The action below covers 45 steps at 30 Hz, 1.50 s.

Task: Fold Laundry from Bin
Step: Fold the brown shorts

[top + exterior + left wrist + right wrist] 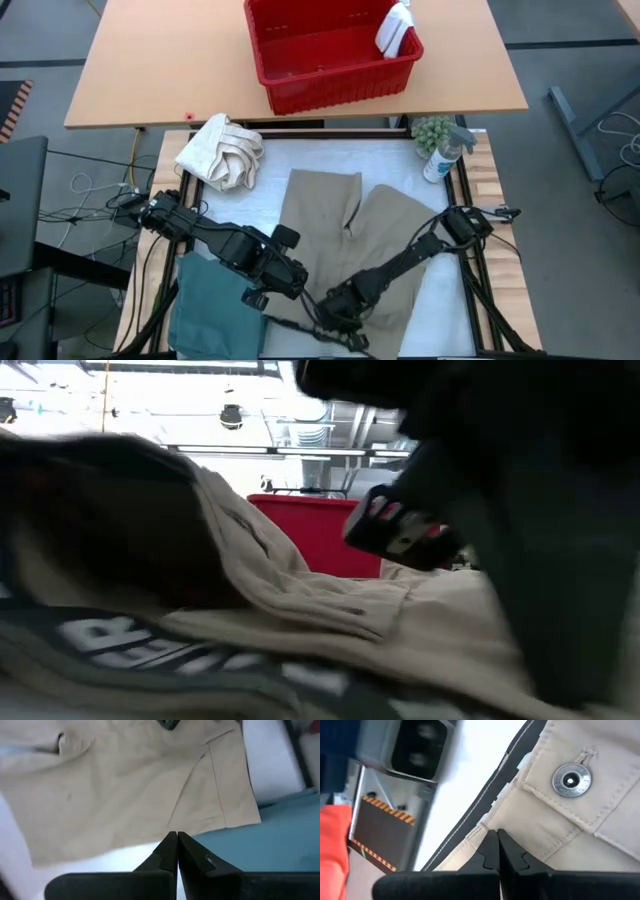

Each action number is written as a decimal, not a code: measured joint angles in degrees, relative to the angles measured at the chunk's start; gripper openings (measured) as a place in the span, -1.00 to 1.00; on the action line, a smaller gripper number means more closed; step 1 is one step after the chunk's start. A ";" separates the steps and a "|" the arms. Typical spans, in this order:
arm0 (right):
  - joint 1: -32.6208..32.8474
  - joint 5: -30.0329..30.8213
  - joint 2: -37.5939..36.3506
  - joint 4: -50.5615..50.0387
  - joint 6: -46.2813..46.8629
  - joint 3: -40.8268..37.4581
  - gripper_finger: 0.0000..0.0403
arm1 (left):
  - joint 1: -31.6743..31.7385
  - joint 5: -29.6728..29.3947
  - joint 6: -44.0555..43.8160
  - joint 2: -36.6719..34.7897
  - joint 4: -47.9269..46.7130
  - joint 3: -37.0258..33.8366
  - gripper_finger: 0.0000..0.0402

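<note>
Nearest the low camera, dark fabric with large white lettering (110,640) was seen, of which only "ER" could be read; behind it the tan trousers (350,235) were heaped, and the red bin (330,50) stood beyond them under a ceiling of light strips and ducts. On the white work surface (400,165) the trousers were spread between the two arms; the right gripper (338,322) was clenched at their waistband edge, just beside a metal button (571,780), though whether cloth was pinched could not be told; the left gripper (275,275) was shut on nothing, just off the trouser edge, with the teal garment (210,305) beside it. Far ahead of both grippers, the bin rested on a wooden table (150,70), a small white cloth (395,30) in its corner; a cream bundle (222,152) and a spray bottle (443,155) lay between.
</note>
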 joint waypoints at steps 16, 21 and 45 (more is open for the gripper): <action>-21.88 0.38 -0.89 -5.28 -9.72 1.69 -0.86 | 0.53 -16.60 -9.59 -9.90 -2.43 -0.02 -1.00; -25.99 -3.32 -5.52 -12.98 -11.83 7.14 -0.70 | -0.58 -26.73 -18.42 -13.99 -2.10 -1.89 -1.00; -13.94 35.53 -39.96 -52.91 4.30 12.00 -0.82 | 11.13 -38.24 -38.62 -22.82 68.34 -69.19 -1.00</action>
